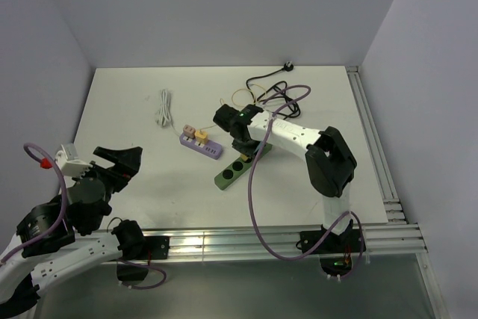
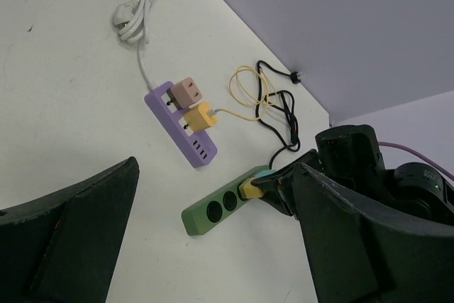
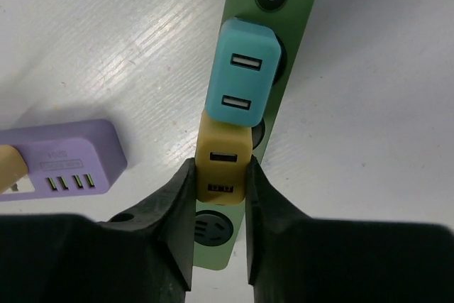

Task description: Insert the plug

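A yellow plug [image 3: 222, 164] stands on the green power strip [image 3: 298, 5], right beside a blue plug [image 3: 243, 83] seated in the neighbouring socket. My right gripper [image 3: 220, 169] is shut on the yellow plug, one finger on each side. Below it one empty socket shows on the strip. From above, the right gripper [image 1: 243, 147] sits over the far end of the green strip [image 1: 237, 167]. My left gripper [image 1: 119, 162] hovers open at the near left, holding nothing. Its wrist view shows the yellow plug [image 2: 250, 188] on the green strip [image 2: 213, 211].
A purple power strip [image 1: 200, 144] with a tan and a yellow adapter lies left of the green one. Its white cable [image 1: 164, 107] is bundled further back. A black cable [image 1: 272, 84] and a thin yellow cord coil at the table's back.
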Motion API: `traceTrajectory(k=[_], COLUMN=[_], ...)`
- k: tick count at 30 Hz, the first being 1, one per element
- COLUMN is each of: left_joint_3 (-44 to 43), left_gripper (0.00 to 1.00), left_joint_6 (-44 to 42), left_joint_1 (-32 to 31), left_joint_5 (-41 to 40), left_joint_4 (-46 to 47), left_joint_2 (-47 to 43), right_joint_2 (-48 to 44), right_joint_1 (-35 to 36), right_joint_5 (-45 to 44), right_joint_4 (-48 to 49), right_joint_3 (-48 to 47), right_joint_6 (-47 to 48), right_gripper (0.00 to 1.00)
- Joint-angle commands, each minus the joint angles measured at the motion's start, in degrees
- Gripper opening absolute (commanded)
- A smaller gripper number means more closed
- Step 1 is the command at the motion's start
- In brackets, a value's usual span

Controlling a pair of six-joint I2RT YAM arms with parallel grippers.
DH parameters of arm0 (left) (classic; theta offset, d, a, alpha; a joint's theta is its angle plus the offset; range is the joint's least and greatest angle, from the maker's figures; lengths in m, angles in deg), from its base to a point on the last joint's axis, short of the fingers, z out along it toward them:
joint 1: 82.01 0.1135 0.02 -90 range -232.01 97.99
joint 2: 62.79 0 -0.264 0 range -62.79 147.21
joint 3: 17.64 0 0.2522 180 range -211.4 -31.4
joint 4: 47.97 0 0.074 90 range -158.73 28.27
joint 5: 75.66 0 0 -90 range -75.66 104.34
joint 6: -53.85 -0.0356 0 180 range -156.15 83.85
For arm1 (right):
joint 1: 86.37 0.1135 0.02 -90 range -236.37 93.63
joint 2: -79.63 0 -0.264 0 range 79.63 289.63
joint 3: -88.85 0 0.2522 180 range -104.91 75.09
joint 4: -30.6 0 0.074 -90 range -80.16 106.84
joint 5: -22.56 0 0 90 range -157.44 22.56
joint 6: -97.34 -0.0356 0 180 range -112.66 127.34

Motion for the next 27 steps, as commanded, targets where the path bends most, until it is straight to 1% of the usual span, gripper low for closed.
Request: traceTrajectory(k=[1, 4, 5, 8, 9, 12, 13, 14, 16, 21, 22, 25, 27], left_joint_3=[-1.90, -1.55, -1.63, -1.55, -1.46, -1.37, -1.54, -1.63, -1.72, -1.28, -1.02, -0.93, -1.19], left_gripper=[0.95, 0.95, 0.95, 0.95, 0.95, 0.94, 0.94, 0.94, 0.94, 0.94, 0.94, 0.94, 0.94], left_joint_6=[-0.63, -0.37, -0.28, 0.42, 0.25, -0.72, -0.72, -0.46, -0.11, 0.34, 0.25, -0.01, -0.45], left_joint_1=[-0.03, -0.03, -0.03, -0.03, -0.03, -0.03, -0.03, -0.03, -0.03, -0.03, -0.03, -0.03, -0.03], left_joint_5=[0.23, 0.41, 0.49, 0.14, 0.14, 0.93, 1.20, 1.29, 1.29, 1.37, 1.37, 1.37, 1.46], left_joint_4=[0.53, 0.35, 0.09, -0.36, -0.09, 1.22, 1.23, 1.05, 0.70, 0.96, 1.14, 1.49, 1.49], left_joint_2=[0.84, 0.31, 0.31, 0.14, 0.05, 0.57, 0.84, 1.01, 1.54, 1.02, 0.84, 1.10, 1.63], right_joint_2=[2.20, 3.08, 3.16, 2.90, 3.16, 6.14, 7.20, 9.64, 11.33, 10.38, 9.15, 8.26, 9.22], right_joint_1=[-0.53, 0.52, 1.83, 2.63, 2.11, 1.32, 1.05, 1.05, 0.70, 0.43, 0.43, 0.87, 0.96], right_joint_5=[-0.53, -2.71, -3.07, -1.23, -1.05, -2.72, -2.46, -1.50, -0.88, 2.81, 3.42, 5.10, 4.75], right_joint_4=[1.48, 1.76, 2.28, 7.45, 9.47, 7.48, 7.03, 6.94, 6.23, 10.45, 11.33, 13.97, 12.93], right_joint_3=[2.87, 5.95, 8.31, 13.94, 14.22, 9.93, 7.21, 6.14, 4.73, 9.99, 13.13, 17.46, 16.77], right_joint_6=[1.19, 0.41, 0.40, 2.23, 3.73, 7.51, 9.78, 11.20, 12.78, 13.76, 13.50, 13.32, 14.72], right_gripper=[0.00, 0.00, 0.00, 0.00, 0.00, 0.00, 0.00, 0.00, 0.00, 0.00, 0.00, 0.00, 0.00])
